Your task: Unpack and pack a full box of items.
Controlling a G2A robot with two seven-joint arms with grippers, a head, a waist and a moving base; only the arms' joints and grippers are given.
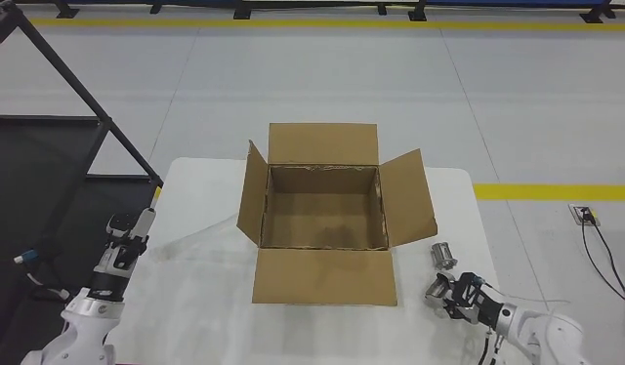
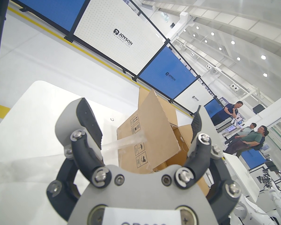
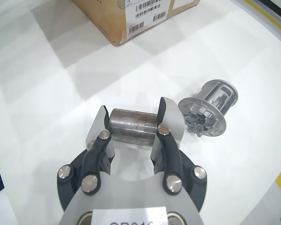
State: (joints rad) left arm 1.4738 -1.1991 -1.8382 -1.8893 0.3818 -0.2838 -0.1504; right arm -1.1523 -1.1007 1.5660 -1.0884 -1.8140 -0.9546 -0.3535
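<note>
steel cylinder [image 3: 133, 126] gripped in right claw [image 3: 133, 108], flanged casting [image 3: 208, 111] beside

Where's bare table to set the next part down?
Widest bare patch: table left of the box, up to the left gripper. Also the near strip before the box's front flap. Crowded right of the box: flanged part beside right gripper holding the cylinder.

Top view, lower corners: white-shelled left arm [image 1: 88, 311] & right arm [image 1: 537, 331], black joints, thin cables. Wrist cams: silver-grey plate left gripper [image 2: 140, 108] & right gripper [image 3: 133, 106], black linkages, bright round screws, black textured pads [image 2: 90, 118], white label at btm edge of frame.
</note>
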